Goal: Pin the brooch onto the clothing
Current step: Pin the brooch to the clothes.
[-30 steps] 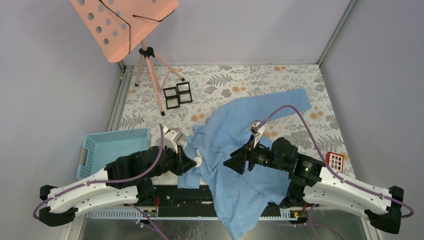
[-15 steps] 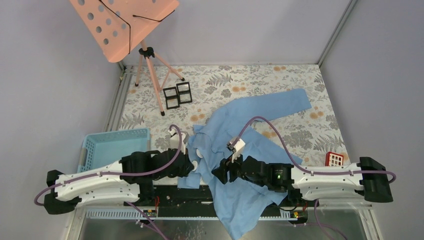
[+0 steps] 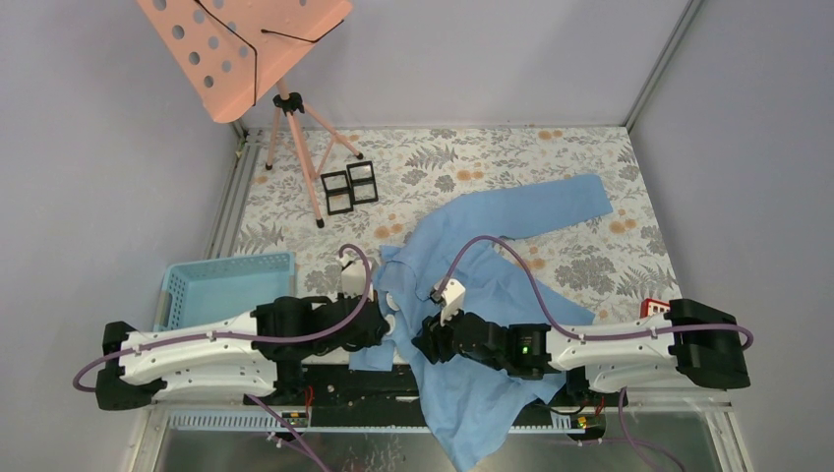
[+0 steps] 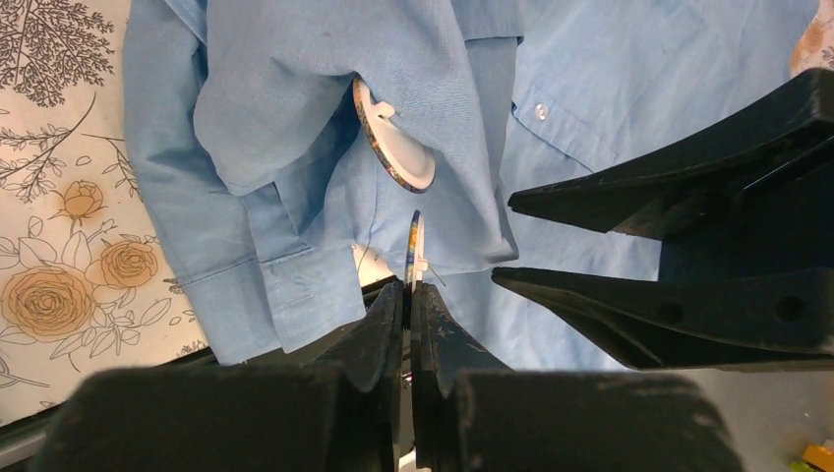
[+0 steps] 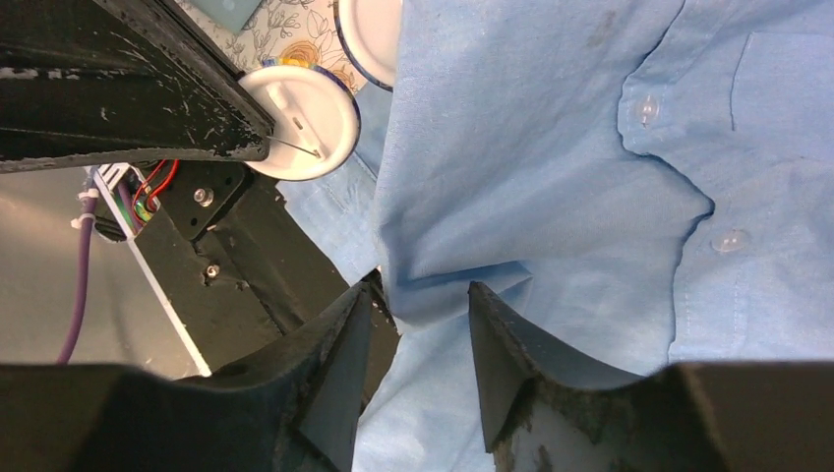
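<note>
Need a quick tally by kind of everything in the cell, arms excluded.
Light blue woven button-up shirt: 1
Round white pin-back brooches: 2
Light blue plastic basket: 1
Pink perforated music stand: 1
Black two-window frames: 2
Small red-and-white grid block: 1
Total: 8

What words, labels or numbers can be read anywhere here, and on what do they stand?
None can be read. The brooch held in the left pincer shows only its blank white back and its edge. The shirt and the basket carry no writing.
</note>
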`<action>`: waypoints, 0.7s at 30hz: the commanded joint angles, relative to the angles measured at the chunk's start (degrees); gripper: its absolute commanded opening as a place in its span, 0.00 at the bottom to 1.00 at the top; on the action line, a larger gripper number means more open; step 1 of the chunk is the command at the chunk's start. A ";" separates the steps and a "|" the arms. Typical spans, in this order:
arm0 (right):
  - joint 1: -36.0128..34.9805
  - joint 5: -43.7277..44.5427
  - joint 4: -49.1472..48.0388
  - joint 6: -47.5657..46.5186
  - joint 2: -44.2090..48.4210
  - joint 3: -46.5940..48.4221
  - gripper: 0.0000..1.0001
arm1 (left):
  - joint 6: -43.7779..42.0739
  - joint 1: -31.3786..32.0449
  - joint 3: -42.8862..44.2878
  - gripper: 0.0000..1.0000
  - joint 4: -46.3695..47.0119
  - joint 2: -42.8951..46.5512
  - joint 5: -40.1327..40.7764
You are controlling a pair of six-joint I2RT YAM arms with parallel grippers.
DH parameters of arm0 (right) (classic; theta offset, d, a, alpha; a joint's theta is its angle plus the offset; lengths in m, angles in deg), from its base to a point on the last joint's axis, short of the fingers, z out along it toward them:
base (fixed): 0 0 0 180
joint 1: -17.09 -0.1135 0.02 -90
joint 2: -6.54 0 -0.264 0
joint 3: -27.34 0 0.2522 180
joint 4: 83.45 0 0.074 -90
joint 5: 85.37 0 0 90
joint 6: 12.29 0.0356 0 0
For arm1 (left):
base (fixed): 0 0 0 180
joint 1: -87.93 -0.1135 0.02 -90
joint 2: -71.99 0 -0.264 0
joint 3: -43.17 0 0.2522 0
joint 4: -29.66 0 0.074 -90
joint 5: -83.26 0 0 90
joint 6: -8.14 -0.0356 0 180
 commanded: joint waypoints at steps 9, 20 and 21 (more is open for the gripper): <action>-0.51 3.40 -6.77 0.42 -1.47 1.91 0.03 | 3.45 0.46 2.53 0.00 3.65 -3.38 2.25; -0.51 -1.41 -7.80 -1.29 2.29 1.72 0.00 | 2.83 0.67 3.54 0.00 3.86 -6.38 2.50; -0.51 -2.26 -7.26 -1.53 2.16 2.31 0.00 | 2.60 0.68 3.54 0.00 4.20 -6.51 2.45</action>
